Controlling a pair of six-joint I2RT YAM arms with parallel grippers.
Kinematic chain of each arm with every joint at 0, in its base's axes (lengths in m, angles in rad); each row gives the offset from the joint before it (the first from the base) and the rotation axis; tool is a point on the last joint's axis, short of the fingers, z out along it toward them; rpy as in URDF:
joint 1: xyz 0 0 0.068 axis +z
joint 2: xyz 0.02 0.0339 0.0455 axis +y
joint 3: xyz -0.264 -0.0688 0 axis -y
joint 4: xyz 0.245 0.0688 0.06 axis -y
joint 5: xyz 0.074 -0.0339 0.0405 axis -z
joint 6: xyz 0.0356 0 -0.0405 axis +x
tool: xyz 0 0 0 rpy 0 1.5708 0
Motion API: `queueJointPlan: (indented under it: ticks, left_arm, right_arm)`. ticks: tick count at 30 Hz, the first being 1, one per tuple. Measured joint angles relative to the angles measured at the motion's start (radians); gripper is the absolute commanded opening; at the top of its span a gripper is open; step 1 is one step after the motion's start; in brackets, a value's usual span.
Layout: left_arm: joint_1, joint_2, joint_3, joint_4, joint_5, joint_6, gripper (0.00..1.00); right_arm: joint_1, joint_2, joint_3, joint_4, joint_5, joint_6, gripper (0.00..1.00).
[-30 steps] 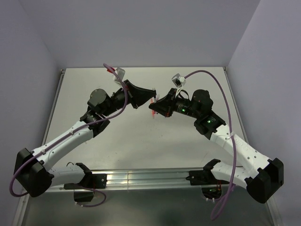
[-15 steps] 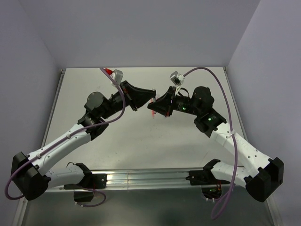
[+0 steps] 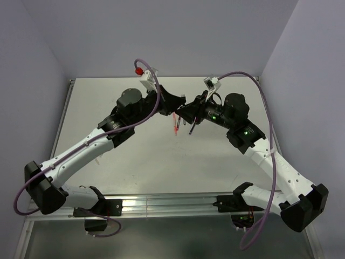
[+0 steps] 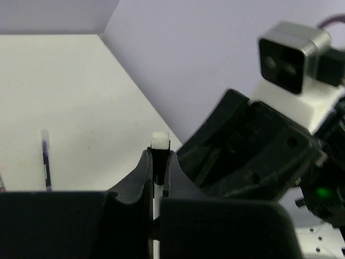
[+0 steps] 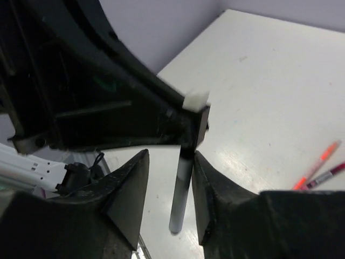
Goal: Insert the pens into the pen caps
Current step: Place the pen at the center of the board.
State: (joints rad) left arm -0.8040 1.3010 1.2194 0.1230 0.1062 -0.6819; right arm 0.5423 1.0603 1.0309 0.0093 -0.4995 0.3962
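My left gripper (image 4: 158,159) is pinched narrow on the white-black pen (image 5: 180,181), low in the middle of the left wrist view. A whitish stub (image 4: 160,140) caps its top, but I cannot tell whether that is a pen cap. The shaft hangs between the fingers of my right gripper (image 5: 170,157), whose jaws stand apart around it, not pinching it. An orange pen (image 5: 318,164) and a red pen (image 5: 328,176) lie on the table (image 3: 135,162) at lower right of the right wrist view. A purple pen (image 4: 46,164) lies at the left of the left wrist view.
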Motion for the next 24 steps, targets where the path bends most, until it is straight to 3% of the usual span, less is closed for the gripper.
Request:
queueJointPlan:
  ticks: [4,11,16,24]
  left_arm:
    - [0.053,0.091,0.119,-0.130,-0.026,-0.049,0.00]
    - [0.185,0.247,0.138,-0.216,-0.058,-0.092,0.00]
    - [0.193,0.376,0.158,-0.274,-0.068,-0.100,0.00]
    - [0.219,0.676,0.365,-0.450,-0.198,-0.053,0.00]
  right_arm:
    - [-0.009,-0.042,-0.003,-0.100,0.077,-0.001,0.55]
    - [-0.009,-0.141,-0.005,-0.221,0.149,-0.005,0.57]
    - [-0.008,-0.086,-0.002,-0.270,0.220,0.000,0.57]
    - [-0.022,-0.021,0.012,-0.340,0.278,0.027,0.58]
